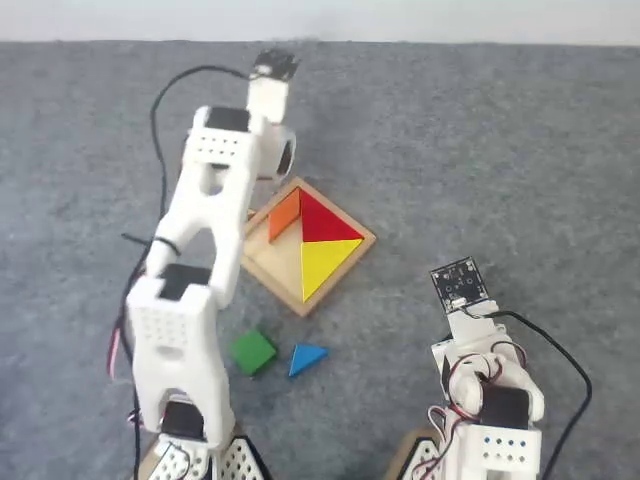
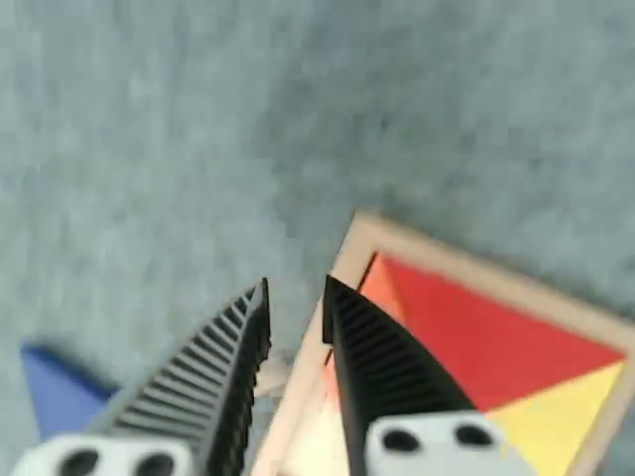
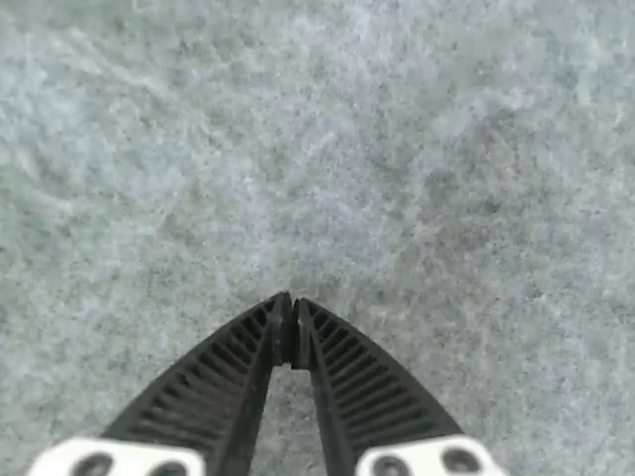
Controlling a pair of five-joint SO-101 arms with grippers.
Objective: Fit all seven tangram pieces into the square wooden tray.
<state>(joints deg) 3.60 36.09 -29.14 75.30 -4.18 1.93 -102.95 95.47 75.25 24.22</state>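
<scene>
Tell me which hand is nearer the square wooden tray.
Left. The left hand hangs right at the rim of the square wooden tray; the right hand is over grey carpet, well clear of it.

The left arm (image 1: pixel 205 215) hides one corner of the wooden tray (image 1: pixel 272 262).

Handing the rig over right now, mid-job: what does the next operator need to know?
Left end effector: open, empty, one finger over the tray, one outside its rim.
Right end effector: shut, empty, over the grey mat.
Done: orange piece, red triangle and yellow triangle sit in the tray.
Left: green square and blue triangle lie on the mat near the tray; another blue piece lies beside the left end effector. These need placing.
</scene>
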